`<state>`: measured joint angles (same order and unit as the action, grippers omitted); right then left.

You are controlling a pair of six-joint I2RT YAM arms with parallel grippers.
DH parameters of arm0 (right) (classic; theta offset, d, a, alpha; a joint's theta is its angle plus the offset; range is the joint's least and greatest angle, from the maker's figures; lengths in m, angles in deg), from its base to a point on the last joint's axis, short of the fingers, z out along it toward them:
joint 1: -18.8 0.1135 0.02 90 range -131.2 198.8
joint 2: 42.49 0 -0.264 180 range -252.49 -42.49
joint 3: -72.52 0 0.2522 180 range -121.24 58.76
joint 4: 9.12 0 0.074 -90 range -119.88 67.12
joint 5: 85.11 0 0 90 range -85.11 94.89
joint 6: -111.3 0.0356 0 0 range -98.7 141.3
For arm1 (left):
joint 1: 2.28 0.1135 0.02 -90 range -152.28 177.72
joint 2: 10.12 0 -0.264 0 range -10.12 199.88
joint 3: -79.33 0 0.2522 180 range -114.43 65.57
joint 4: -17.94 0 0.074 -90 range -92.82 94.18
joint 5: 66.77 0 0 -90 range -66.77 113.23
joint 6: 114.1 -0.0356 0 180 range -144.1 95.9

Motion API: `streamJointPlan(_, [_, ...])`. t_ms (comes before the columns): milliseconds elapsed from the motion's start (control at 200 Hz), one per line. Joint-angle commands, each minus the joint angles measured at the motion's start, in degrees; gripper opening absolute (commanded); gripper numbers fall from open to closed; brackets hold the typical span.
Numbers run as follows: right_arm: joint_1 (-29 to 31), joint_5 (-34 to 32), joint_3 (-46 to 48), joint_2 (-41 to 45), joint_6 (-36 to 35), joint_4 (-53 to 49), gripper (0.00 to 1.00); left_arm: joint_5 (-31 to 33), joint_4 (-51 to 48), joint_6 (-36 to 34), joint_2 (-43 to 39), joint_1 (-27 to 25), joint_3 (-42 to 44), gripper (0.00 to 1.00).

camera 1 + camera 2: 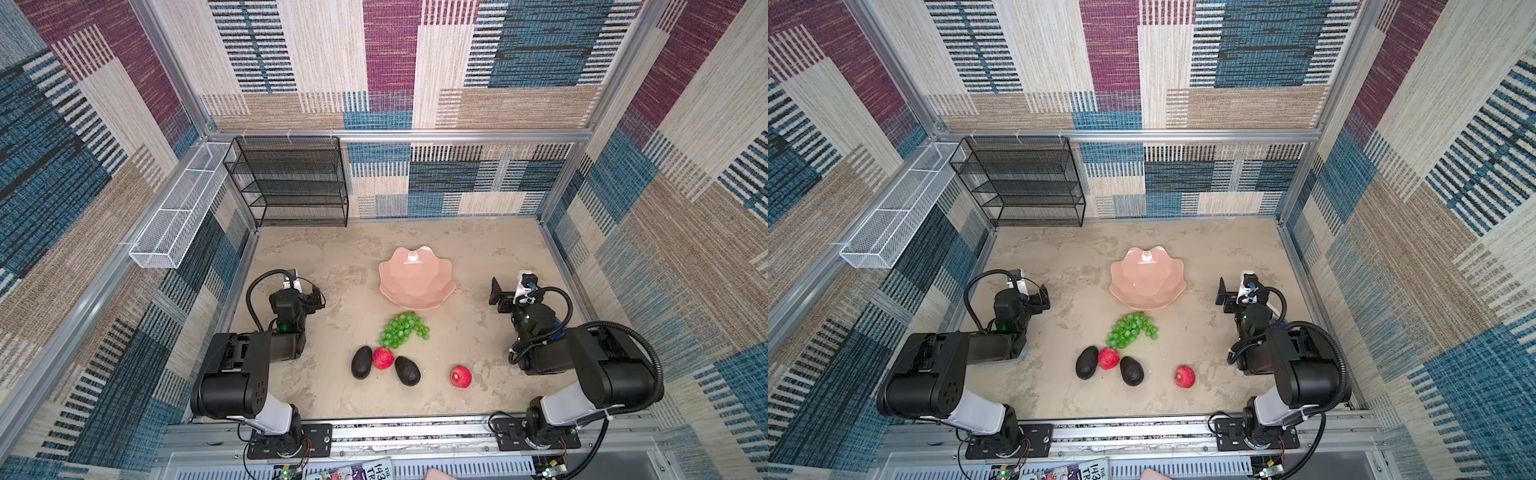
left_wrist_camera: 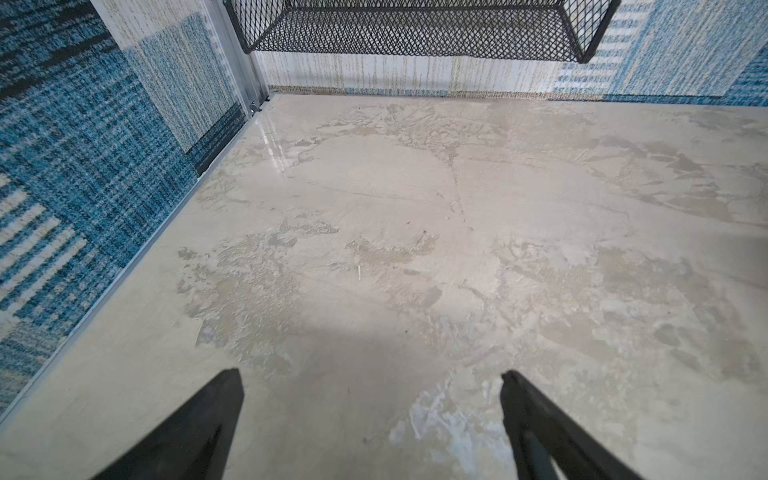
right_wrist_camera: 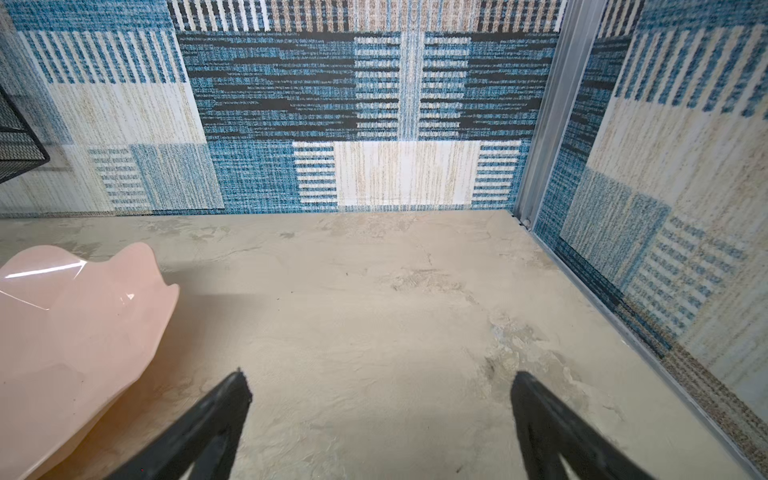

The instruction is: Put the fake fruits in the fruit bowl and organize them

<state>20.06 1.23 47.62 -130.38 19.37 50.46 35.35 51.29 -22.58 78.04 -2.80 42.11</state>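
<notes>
Our left gripper (image 2: 370, 374) and right gripper (image 3: 380, 376) stand spread, empty. On the surface (image 1: 316, 374), all on the near side of the pale-pink scalloped bowl (image 1: 415, 286), lie the glossy green grapes (image 1: 402, 330), black egg-shaped avocados (image 1: 362, 362) (image 1: 407, 370) and red textured strawberries (image 1: 383, 358) (image 1: 461, 376). Farther that way, a printed cover (image 1: 365, 471) reads "THE 143 TR".

Avocado (image 1: 362, 362), avocado (image 1: 407, 371): that's two. Strawberry (image 1: 383, 358), strawberry (image 1: 461, 376): two again. One grape bunch (image 1: 402, 330), and its grapes are too small and crowded to count, perhaps a few dozen. One bowl (image 1: 415, 291). One black rack (image 1: 291, 183). One white basket (image 1: 178, 208), split into three cells. And two arms on the scene: left arm (image 1: 232, 374), right arm (image 1: 611, 365).
</notes>
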Motion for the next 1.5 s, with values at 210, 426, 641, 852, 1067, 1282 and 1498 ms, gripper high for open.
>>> streamJointPlan(210, [0.06, -0.55, -0.32, -0.03, 0.54, 1.45, 1.0, 0.41, 1.31, 0.06, -0.02, 0.07, -0.09, 0.99])
streamJointPlan(426, [-0.01, -0.47, -0.38, -0.04, 0.55, 1.37, 1.0, 0.39, 1.34, 0.06, -0.01, 0.07, 0.0, 0.99])
streamJointPlan(641, [0.4, -2.14, -1.49, 4.15, 0.35, -3.07, 1.0, -0.4, 1.21, 0.23, -0.16, 0.34, -0.03, 0.99])
streamJointPlan(852, [1.29, -9.27, -21.61, 18.52, 14.54, -46.39, 1.0, 1.31, 3.62, -0.54, -5.01, -0.29, 3.08, 0.99])
streamJointPlan(1067, [1.12, 3.18, -18.87, 24.97, 20.26, -53.78, 1.0, 10.03, -26.36, 14.64, -26.37, -2.83, -6.06, 0.99])
streamJointPlan(1282, [12.15, 2.53, -28.07, 25.46, 22.52, -82.2, 0.97, -3.35, -32.91, 37.6, -34.36, -2.3, -6.63, 0.99])
streamJointPlan(1498, [29.56, -3.4, -27.38, 22.28, 32.61, -101.37, 0.96, -11.12, -54.56, 33.11, -34.27, -2.22, -17.61, 0.99])
